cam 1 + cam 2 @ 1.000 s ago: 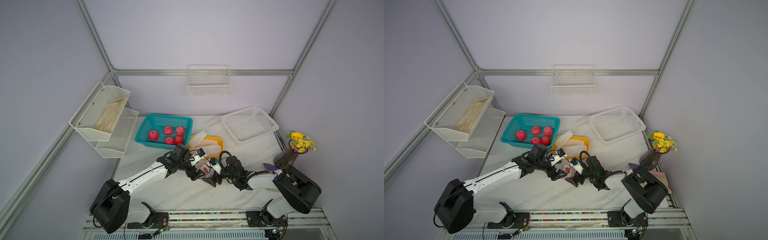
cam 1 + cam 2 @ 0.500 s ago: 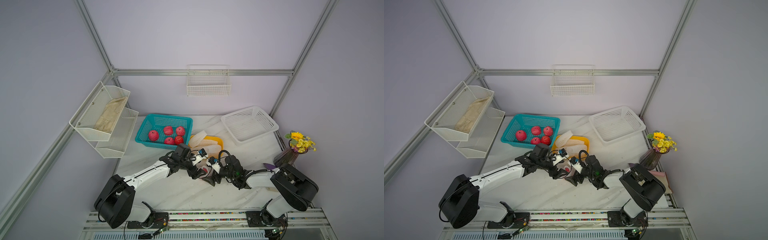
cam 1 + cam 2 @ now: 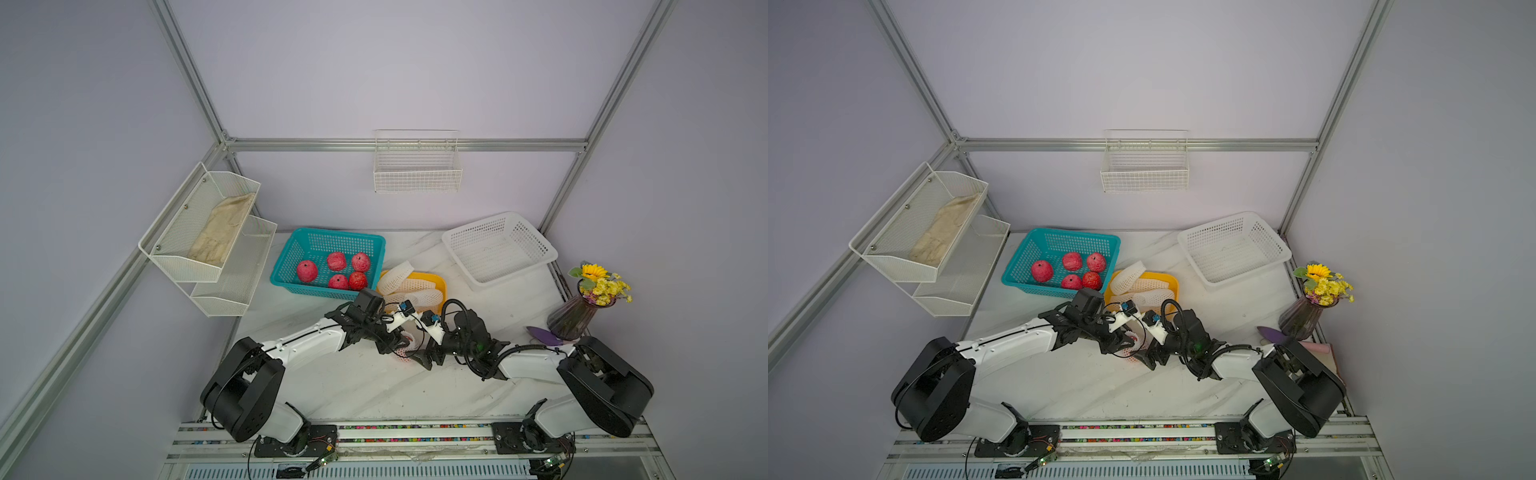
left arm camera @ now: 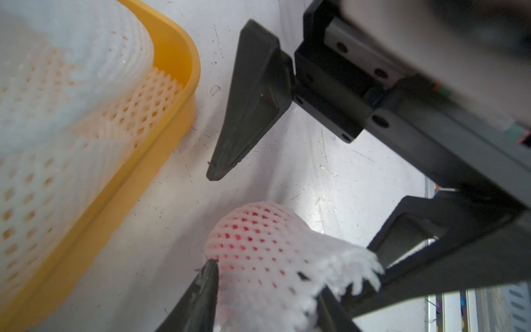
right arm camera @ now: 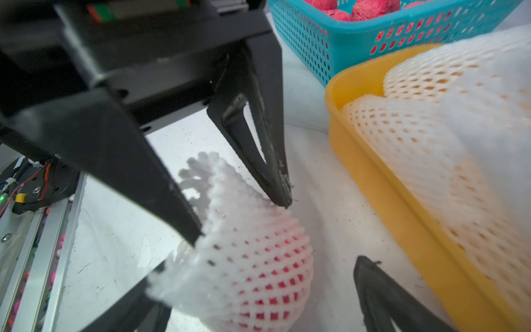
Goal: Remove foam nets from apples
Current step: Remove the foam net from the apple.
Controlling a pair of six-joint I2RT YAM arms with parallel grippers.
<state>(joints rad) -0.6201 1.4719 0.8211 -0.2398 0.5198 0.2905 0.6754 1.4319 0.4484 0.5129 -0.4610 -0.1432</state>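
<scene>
Foam net (image 5: 230, 230) lies sideways on the table (image 5: 316, 172) beside the yellow tray (image 5: 359, 161), its apple (image 5: 273, 281) toward the tray, frilled mouth toward the front rail (image 5: 34, 244), the left gripper (image 5: 241, 221) closing on it; right gripper (image 4: 291, 212) gapes astride the apple.

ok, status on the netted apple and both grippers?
Left gripper closing on foam net at frilled end. Right gripper open, straddling apple, not gripping. Apple still netted, on table. Yellow tray close beside, not blocking.
</scene>
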